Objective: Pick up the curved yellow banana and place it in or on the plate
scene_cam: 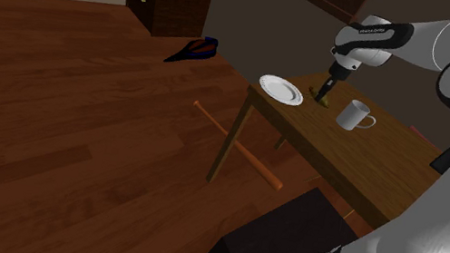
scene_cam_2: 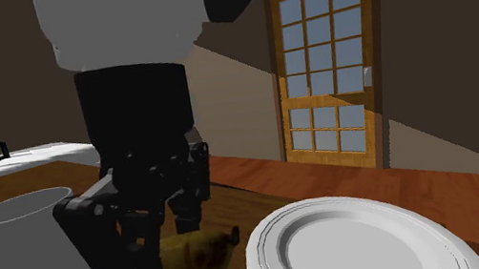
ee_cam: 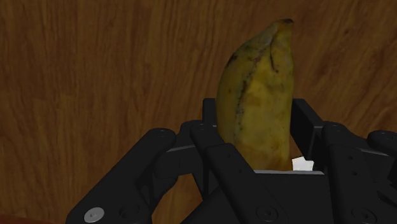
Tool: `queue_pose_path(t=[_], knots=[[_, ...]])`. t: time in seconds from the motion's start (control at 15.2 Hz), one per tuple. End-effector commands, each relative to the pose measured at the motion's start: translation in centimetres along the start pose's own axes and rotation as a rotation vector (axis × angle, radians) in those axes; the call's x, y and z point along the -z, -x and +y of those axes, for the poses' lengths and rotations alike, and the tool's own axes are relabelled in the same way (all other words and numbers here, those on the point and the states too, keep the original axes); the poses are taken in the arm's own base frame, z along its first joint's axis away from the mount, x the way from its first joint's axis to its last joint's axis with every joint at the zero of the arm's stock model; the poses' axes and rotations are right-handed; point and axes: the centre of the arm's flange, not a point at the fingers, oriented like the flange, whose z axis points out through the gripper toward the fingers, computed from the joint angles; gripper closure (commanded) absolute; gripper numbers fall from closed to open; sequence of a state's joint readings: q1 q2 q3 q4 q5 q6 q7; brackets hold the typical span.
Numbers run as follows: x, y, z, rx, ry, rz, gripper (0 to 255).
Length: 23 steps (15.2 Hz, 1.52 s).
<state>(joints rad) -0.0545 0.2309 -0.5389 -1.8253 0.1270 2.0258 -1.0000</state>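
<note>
The yellow banana (ee_cam: 257, 95), brown-speckled, is clasped between my gripper's (ee_cam: 259, 124) two black fingers, its tip pointing away from the hand. In the second exterior view the banana (scene_cam_2: 199, 258) lies low on the wooden table (scene_cam_2: 429, 194) under the gripper (scene_cam_2: 172, 249), between a mug and the white plate (scene_cam_2: 272, 244). From the shoulder view, the gripper (scene_cam: 324, 91) reaches straight down onto the banana (scene_cam: 320, 97), just to that view's right of the plate (scene_cam: 281, 90).
A white mug (scene_cam: 355, 117) stands close to the gripper, also large in the second exterior view (scene_cam_2: 28, 255). A baseball bat (scene_cam: 238, 147) and a dark blue object (scene_cam: 193, 49) lie on the floor. The table's edge (scene_cam: 255, 98) runs just past the plate.
</note>
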Motion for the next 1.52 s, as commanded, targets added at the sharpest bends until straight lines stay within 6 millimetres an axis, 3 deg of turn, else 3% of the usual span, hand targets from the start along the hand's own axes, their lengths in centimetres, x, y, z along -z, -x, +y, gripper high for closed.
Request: queue_pose_path(t=[0.0, 0.59, 1.45], knots=[[1.1, 0.0, -0.1, 0.0, 0.0, 0.0, 255], [5.8, 0.0, 0.0, 0.0, 0.0, 0.0, 255], [5.3, -14.2, -8.4, 0.0, 0.0, 0.0, 255]])
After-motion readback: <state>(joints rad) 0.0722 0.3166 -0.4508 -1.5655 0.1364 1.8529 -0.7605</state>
